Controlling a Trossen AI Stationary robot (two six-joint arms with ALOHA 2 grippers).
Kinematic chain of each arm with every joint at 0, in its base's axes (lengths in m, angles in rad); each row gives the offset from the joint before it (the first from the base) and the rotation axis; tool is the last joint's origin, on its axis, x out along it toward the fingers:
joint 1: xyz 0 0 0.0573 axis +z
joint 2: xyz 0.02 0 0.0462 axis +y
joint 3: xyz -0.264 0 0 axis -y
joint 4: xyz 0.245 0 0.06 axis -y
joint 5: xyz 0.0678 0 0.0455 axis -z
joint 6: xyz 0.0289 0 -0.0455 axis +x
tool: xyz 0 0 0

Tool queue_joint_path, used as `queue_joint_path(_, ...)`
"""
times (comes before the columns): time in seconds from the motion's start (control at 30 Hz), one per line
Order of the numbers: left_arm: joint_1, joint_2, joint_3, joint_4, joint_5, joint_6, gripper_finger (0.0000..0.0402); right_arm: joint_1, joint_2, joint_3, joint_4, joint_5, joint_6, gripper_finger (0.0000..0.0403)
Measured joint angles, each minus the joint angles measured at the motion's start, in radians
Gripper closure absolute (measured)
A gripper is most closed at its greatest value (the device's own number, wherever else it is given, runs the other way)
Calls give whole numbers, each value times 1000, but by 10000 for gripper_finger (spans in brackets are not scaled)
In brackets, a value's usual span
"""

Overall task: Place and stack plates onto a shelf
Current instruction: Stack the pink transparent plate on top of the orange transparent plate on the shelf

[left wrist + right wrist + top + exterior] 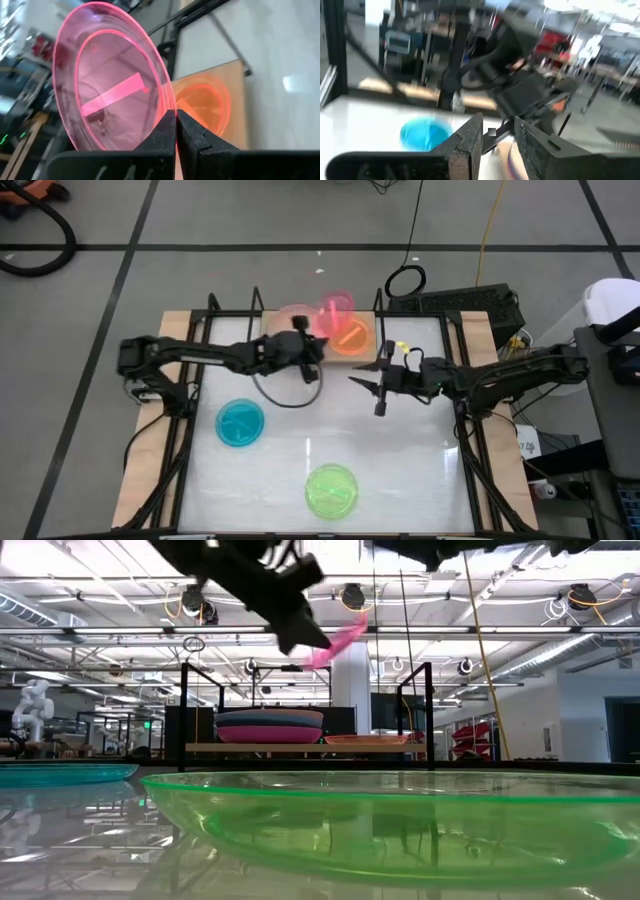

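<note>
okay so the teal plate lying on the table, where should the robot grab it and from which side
Probably by the rim. The teal plate lies flat on the white table with its low raised edge exposed all round, so a pinch over the rim from above suits it. The left-arm side looks best: that edge is nearest the left arm, whose left gripper now pinches the pink plate by its rim.

High view straight down; low view at tabletop, nearly against lime plate (pixel 400 825) — both share shelf (pixel 338 334); wrist cams close-up.

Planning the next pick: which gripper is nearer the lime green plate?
Right. The right gripper hangs well beyond the lime green plate; the left gripper is farther, at the shelf.
</note>
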Motion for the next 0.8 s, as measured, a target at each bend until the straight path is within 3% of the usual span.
queue_joint_path(0.17,-1,154,148,-59,110,59,401,18,-5,-1,-86,0,16,307)
queue_joint_path(0.4,7,320,301,-200,119,94,401,29,-24,-1,-87,0,15,307)
queue_joint_path(0.8,25,384,324,-285,116,110,394,34,-46,-1,-88,1,17,307)
